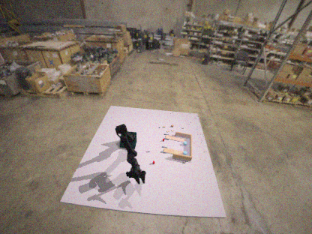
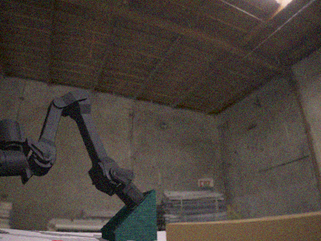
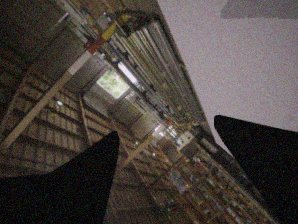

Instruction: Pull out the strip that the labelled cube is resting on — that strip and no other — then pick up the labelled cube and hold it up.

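Two light wooden strips [image 1: 175,139] [image 1: 172,151] lie side by side in the top view, their right ends in an open wooden box. A small light-blue thing [image 1: 185,143] is at the end of the far strip, and another light-blue thing [image 1: 185,153] is at the end of the near strip. They are too small to show a label, so I cannot tell which is the labelled cube. My gripper [image 1: 141,181] [image 3: 165,128] is open and empty, raised over the front of the white mat, well left of and in front of the strips. The wrist view shows neither strips nor cube.
The wooden box [image 1: 191,145] [image 2: 243,231] stands on the right of the white mat [image 1: 187,199]. One small red thing [image 1: 153,162] lies left of the near strip, and another [image 1: 163,139] is by the far strip's left end. Several tiny dark bits lie behind the box.
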